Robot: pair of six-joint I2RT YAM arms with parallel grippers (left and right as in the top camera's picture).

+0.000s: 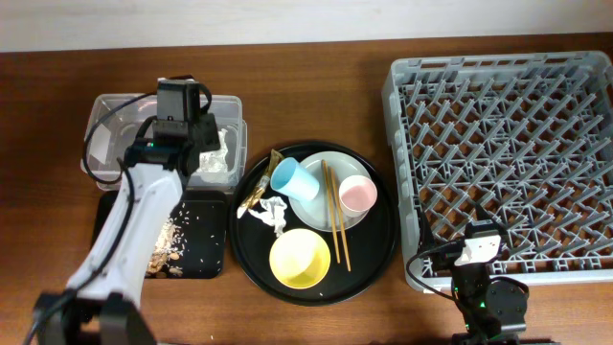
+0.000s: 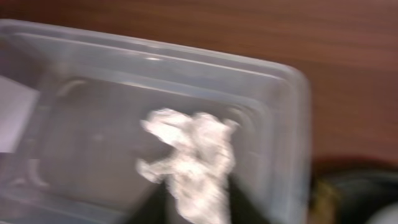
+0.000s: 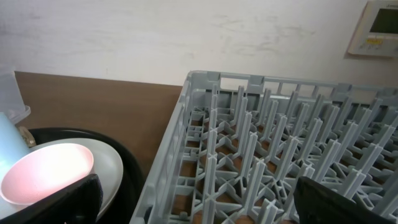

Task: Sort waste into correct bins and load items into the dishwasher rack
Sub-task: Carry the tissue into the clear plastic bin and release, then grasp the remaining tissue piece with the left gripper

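Observation:
My left gripper (image 1: 204,144) hangs over the clear tub (image 1: 113,110), shut on a crumpled white napkin (image 2: 193,165); the left wrist view is blurred. Brownish food scraps (image 1: 170,240) lie in the shallow black tray (image 1: 206,251). On the round black tray (image 1: 383,244) are a blue cup (image 1: 285,178) on its side, a pink cup (image 1: 357,195), a pale plate (image 1: 330,161), chopsticks (image 1: 337,230), a yellow bowl (image 1: 300,259), another napkin (image 1: 273,213) and a brown-gold wrapper (image 1: 257,192). My right gripper (image 3: 202,211) is open and empty at the front left corner of the grey rack (image 1: 508,163).
The rack (image 3: 261,143) fills the right side and holds nothing I can see. The pink cup (image 3: 43,171) and plate (image 3: 109,165) sit just left of my right gripper. Black cables run by both arms.

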